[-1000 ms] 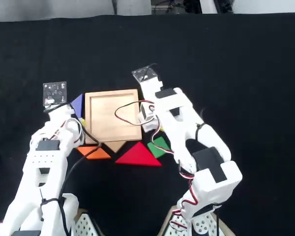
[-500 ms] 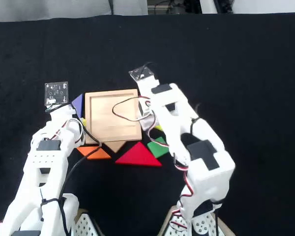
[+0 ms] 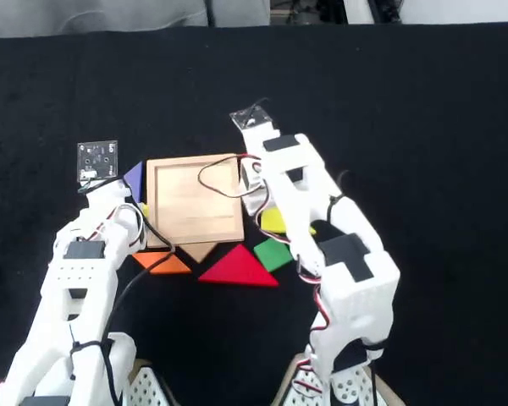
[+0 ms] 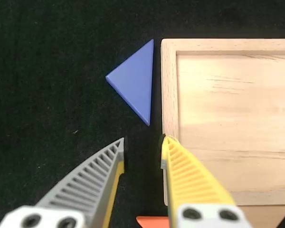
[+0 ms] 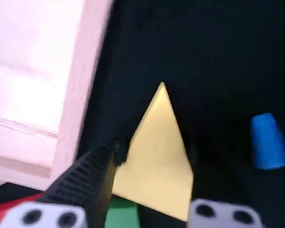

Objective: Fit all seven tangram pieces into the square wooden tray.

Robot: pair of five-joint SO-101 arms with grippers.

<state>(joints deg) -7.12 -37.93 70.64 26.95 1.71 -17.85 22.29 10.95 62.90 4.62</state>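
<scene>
target: yellow triangle piece (image 5: 157, 128) sits between the spread jaws of the right gripper (image 5: 152, 156); just right of square wooden tray (image 3: 186, 203)
nearer arm: right; left gripper (image 4: 143, 142) open at tray's left rim

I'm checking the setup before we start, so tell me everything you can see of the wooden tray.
The tray is square, pale wood with visible grain, a raised rim around a shallow recess that holds no pieces. It lies flat on the black table. A blue triangle lies close outside one side. The left gripper has one of its jaws at that rim's outer edge.
</scene>
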